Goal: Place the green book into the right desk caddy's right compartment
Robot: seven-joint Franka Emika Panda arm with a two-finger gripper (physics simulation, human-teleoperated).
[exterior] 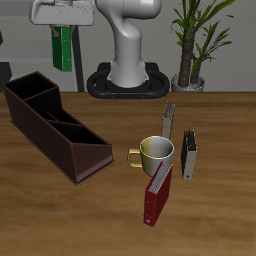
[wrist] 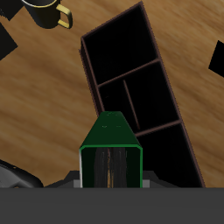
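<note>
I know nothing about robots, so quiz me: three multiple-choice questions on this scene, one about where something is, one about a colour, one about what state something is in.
1. Where is the green book?
A. lying on the table
B. held in the air by the gripper
C. inside the mug

2. What colour is the book lying nearest the table's front edge?
A. dark red
B. blue
C. white

3. How are the right desk caddy's compartments?
A. stuffed with books
B. covered by a lid
C. open and empty

Answers:
1 B: the book hangs from the gripper, above the caddy's far end.
2 A: the red book lies just before the mug.
3 C: the wrist view shows only dark bare compartments.
</note>
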